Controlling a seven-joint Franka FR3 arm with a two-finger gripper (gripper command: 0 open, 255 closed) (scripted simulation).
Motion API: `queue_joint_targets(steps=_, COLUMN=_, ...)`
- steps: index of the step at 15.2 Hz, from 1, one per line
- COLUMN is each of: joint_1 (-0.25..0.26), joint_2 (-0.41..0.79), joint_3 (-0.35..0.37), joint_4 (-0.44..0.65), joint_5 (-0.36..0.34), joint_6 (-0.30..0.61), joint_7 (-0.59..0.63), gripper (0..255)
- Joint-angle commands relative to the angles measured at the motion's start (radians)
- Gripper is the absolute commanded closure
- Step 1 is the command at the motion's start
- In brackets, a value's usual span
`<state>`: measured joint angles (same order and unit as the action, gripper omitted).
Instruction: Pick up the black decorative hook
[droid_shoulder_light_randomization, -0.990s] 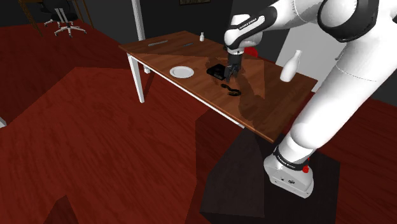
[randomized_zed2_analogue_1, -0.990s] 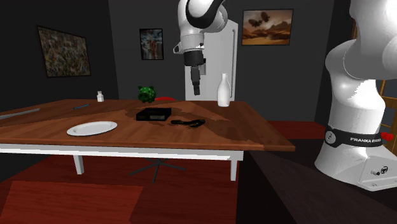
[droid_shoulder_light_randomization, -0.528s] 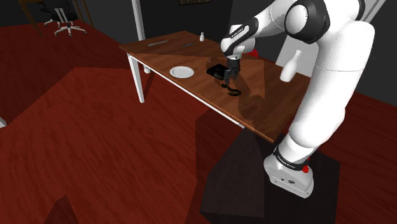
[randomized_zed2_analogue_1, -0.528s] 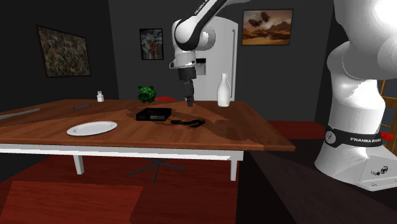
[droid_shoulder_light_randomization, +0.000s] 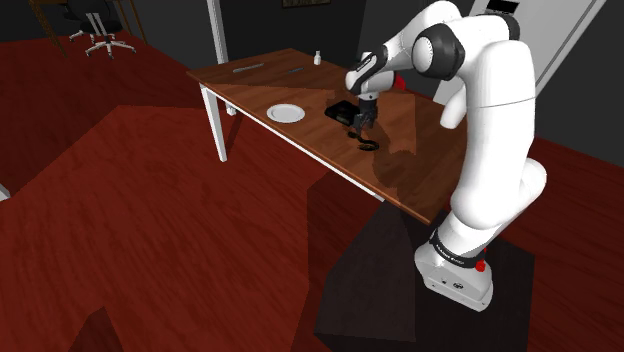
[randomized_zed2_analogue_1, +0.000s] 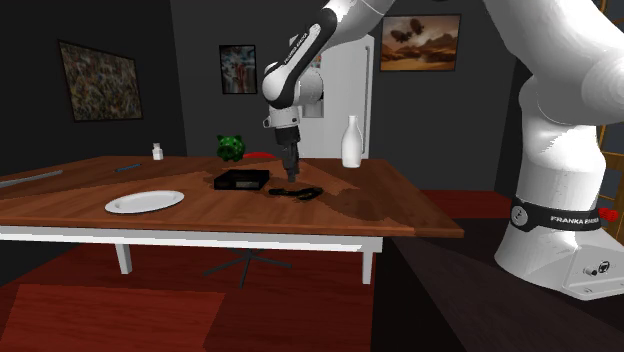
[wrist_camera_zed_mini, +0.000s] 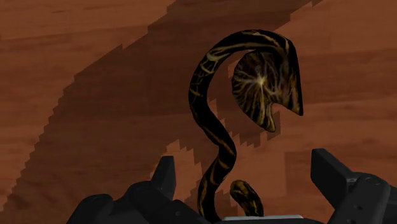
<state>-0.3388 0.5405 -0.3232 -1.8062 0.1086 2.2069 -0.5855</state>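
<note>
The hook (wrist_camera_zed_mini: 219, 137) is a black S-shaped piece with golden veins, lying flat on the brown wooden table (randomized_zed2_analogue_1: 390, 205). My black gripper (wrist_camera_zed_mini: 248, 184) hangs just above it and is open. One finger (wrist_camera_zed_mini: 164, 175) stands to either side of the hook's lower curl, and neither touches it. In the shoulder view the gripper (droid_shoulder_light_randomization: 361, 123) points down at the table, with the hook (droid_shoulder_light_randomization: 369, 143) just in front of its tips. In the second exterior view the gripper (randomized_zed2_analogue_1: 291, 177) is right over the hook (randomized_zed2_analogue_1: 298, 192).
A flat black box (randomized_zed2_analogue_1: 241, 179) lies close beside the hook. A white plate (randomized_zed2_analogue_1: 145, 201) sits further along the table. A white bottle (randomized_zed2_analogue_1: 350, 142), a green figure (randomized_zed2_analogue_1: 232, 147) and a small shaker (randomized_zed2_analogue_1: 157, 152) stand near the far edge.
The arm has folded down and the gripper has dropped from well above the table to just over the hook. The hook has not moved.
</note>
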Motion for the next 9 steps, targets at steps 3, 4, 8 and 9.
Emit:
queue_joint_targets(steps=3, joint_1=-0.019, joint_2=0.067, joint_3=0.008, joint_4=0.036, joint_5=0.016, joint_6=0.029, joint_7=-0.010, gripper=0)
queue_joint_targets(steps=4, joint_1=-0.021, joint_2=0.076, joint_3=0.010, joint_4=0.036, joint_5=0.019, joint_6=0.038, joint_7=-0.011, gripper=0)
queue_joint_targets(steps=8, joint_1=-0.027, joint_2=0.109, joint_3=0.018, joint_4=0.037, joint_5=0.028, joint_6=0.069, joint_7=-0.015, gripper=0)
queue_joint_targets(steps=9, joint_1=-0.027, joint_2=0.110, joint_3=0.018, joint_4=0.037, joint_5=0.028, joint_6=0.069, joint_7=-0.015, gripper=0)
